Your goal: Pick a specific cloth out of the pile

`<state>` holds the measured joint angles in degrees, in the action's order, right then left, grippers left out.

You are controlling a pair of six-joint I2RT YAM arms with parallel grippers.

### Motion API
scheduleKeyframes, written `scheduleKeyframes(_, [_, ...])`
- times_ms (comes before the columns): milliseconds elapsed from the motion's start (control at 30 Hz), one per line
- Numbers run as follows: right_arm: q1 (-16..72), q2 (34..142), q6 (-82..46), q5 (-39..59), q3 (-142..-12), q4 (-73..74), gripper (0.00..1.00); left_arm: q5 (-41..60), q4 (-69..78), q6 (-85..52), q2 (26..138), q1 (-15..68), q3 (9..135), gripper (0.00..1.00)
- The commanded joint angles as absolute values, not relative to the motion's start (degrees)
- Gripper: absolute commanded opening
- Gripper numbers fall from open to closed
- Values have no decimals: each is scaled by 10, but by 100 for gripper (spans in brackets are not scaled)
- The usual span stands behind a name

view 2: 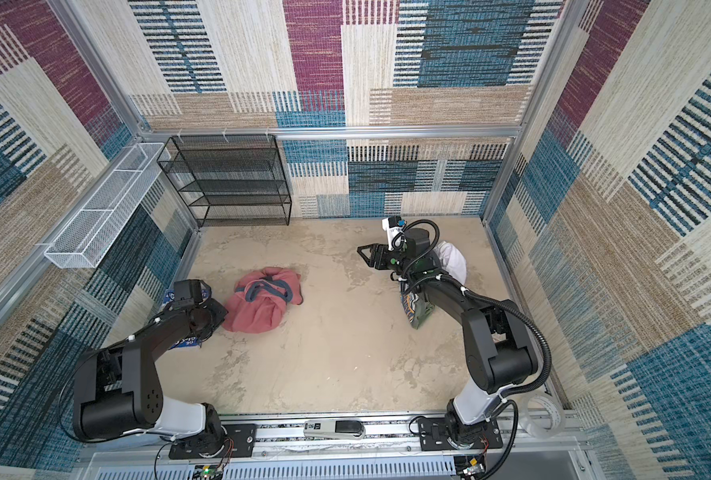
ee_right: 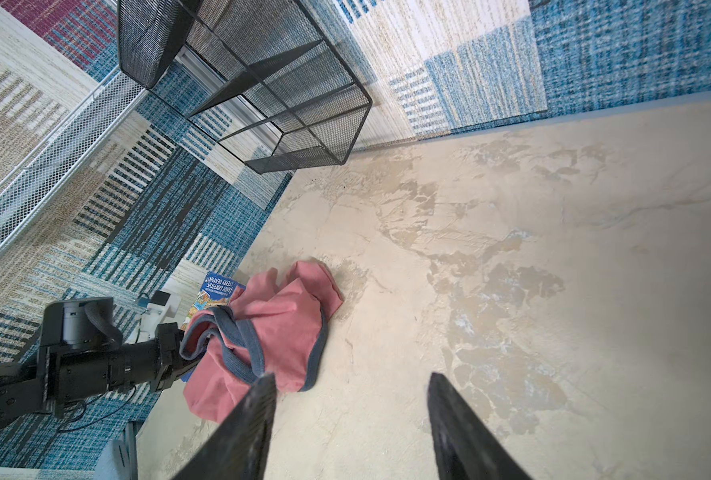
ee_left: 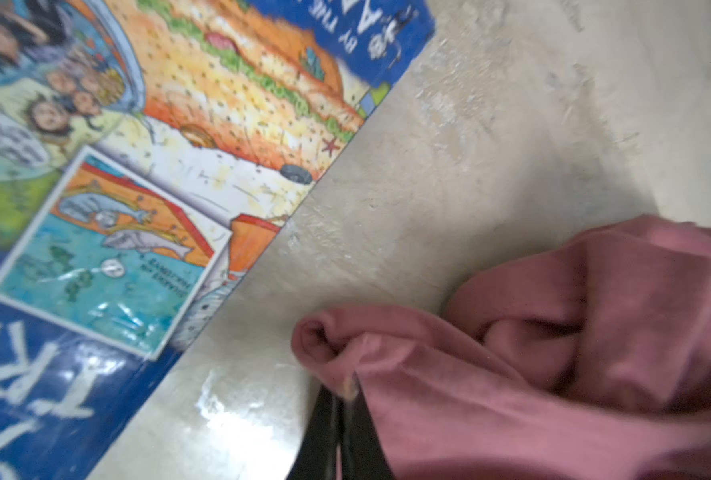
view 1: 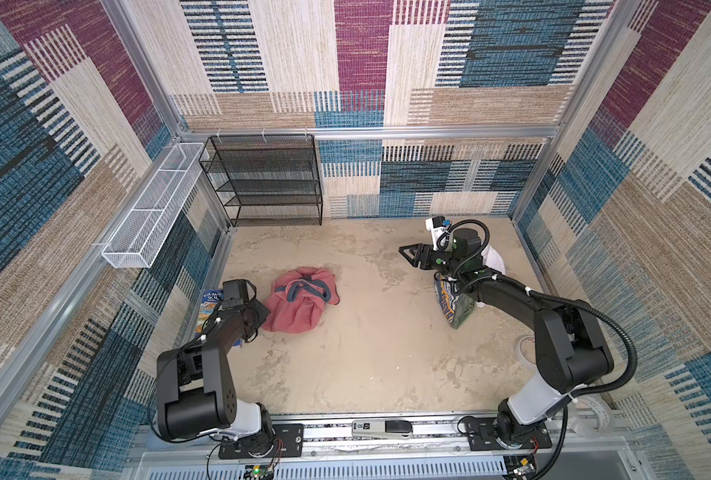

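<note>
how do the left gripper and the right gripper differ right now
Grip: the left gripper is shut, pinching a fold of the salmon cloth; the right gripper stands open and holds nothing.
Height: the left gripper is down at the table by the cloth's edge; the right gripper hangs in the air by the pile.
Both are black, two-fingered grippers.

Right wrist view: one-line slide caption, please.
Open right gripper overlooks the salmon-red cloth on the beige tabletop, its edge pinched by the shut left gripper.
</note>
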<state>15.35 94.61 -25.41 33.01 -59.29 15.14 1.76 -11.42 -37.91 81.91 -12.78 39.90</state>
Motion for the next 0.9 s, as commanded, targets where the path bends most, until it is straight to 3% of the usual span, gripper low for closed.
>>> scheduleKeyframes(0, [153,938,-257,332,-595,156,61,13,-136,-380,783,-128,397,0])
scheduleKeyframes(333, [154,924,-265,335,-581,168,61,3,-226,-340,669,-94,462,0])
scheduleKeyframes(867, [154,906,-262,324,-561,170,61,-79,-267,-253,788,129,651,0])
